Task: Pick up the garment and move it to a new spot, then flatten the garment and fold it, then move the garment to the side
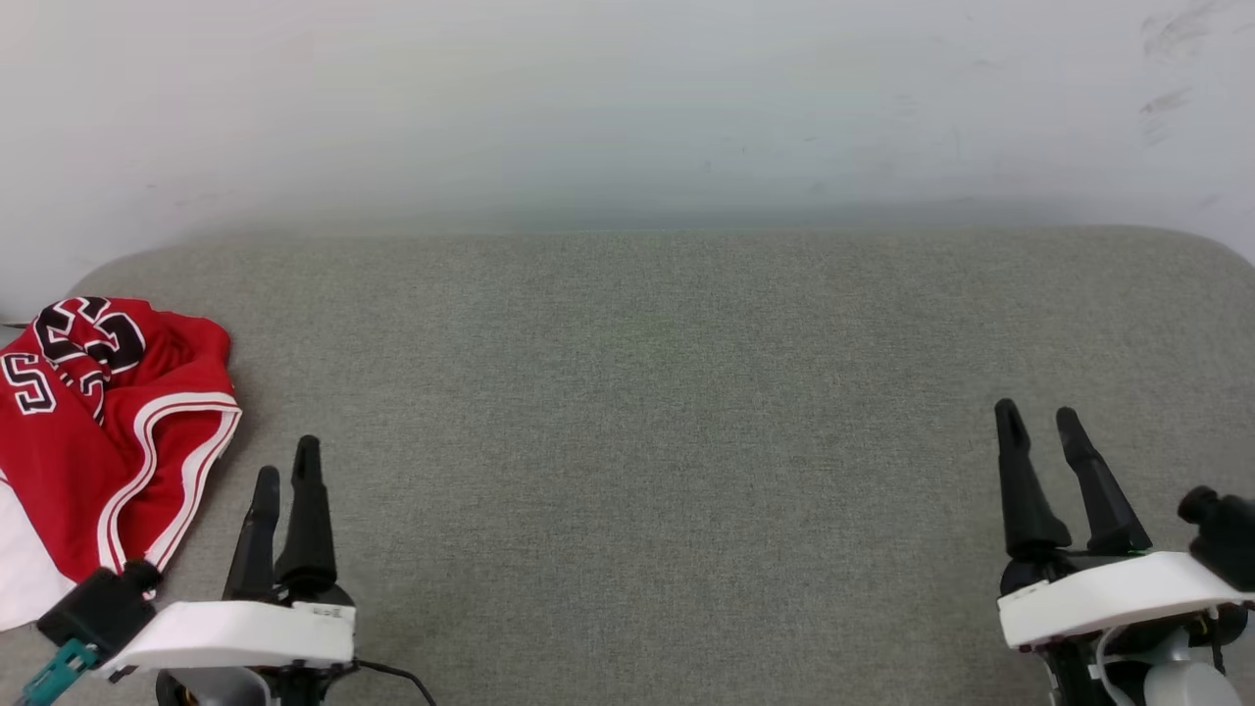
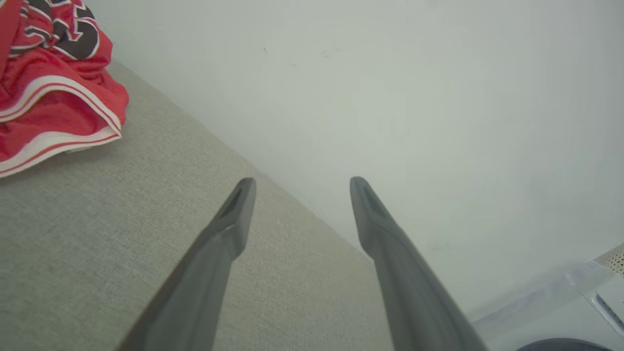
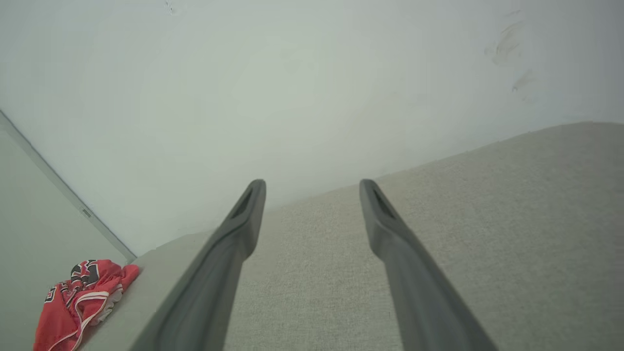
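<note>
- Clearly, the garment (image 1: 108, 431) lies crumpled just left of the left gripper (image 1: 286, 459), apart from it, its heap running roughly along the fingers.
- Left jaws are spread and empty; this arm is nearer.
- The right gripper (image 1: 1037, 412), jaws also spread, sits well apart across the grey cushion (image 1: 637, 441).

The garment (image 1: 93, 446) is soft cloth — a bit shiny. The grey pad (image 1: 627, 441) is rough, dull cloth.

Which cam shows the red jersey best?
Head view: the garment is large, lettering and striped trim clear, though cut by the left edge. Left wrist view catches one close corner; right wrist view shows it small and distant.
</note>
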You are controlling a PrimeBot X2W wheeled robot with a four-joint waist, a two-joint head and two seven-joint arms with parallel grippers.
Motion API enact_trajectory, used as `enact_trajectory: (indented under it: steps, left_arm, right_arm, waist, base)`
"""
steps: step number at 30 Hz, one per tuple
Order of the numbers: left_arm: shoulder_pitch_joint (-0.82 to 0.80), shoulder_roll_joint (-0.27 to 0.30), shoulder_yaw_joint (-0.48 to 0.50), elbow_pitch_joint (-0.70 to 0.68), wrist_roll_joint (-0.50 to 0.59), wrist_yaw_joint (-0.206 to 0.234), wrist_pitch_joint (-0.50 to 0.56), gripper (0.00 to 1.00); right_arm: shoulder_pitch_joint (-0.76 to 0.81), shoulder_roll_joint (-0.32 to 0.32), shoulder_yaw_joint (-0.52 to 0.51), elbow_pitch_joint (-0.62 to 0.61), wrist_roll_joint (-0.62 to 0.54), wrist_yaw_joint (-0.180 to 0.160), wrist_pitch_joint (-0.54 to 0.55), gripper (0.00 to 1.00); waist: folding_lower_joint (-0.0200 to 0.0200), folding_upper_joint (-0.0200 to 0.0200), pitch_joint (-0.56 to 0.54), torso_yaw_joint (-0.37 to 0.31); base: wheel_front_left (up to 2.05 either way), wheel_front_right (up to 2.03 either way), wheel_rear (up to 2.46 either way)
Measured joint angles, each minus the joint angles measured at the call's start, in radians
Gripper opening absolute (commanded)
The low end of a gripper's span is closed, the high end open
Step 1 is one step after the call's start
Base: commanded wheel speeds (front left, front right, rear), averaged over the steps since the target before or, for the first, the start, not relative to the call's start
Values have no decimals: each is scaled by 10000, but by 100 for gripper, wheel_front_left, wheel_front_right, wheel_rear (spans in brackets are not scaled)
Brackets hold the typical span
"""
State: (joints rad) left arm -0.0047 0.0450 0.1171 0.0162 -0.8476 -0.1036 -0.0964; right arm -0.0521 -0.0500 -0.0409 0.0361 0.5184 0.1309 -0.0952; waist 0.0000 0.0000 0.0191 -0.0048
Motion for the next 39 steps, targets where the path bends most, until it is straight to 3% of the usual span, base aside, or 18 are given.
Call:
enact_trajectory:
  steps: [5,14,20,29,39]
  left_arm:
    - [9,6,-646,-483,1569,242,-144,100]
    - [55,40,-1289,-1074,3264,732,-399,100]
    - [72,408,-1960,-1227,4217,1208,-571,100]
    - [154,963,-2976,-978,5055,2107,-763,100]
    - [151,1158,-3448,-966,5530,2372,-1007,100]
  right_arm:
    - [2,2,-121,-71,-1120,0,-142,100]
    - [2,2,-40,-226,-2328,0,-397,100]
    - [1,2,12,-259,-3122,0,-554,100]
    - [3,2,-17,-215,-4184,0,-782,100]
    - [-5,2,36,-201,-4993,0,-995,100]
  waist:
    - [0,0,37,-8]
    - [0,0,120,-14]
    - [0,0,148,-20]
    - [0,0,163,-32]
    - [0,0,172,-41]
  base:
    - [0,0,0]
    - [0,0,0]
    - [0,0,0]
    - [0,0,0]
    - [0,0,0]
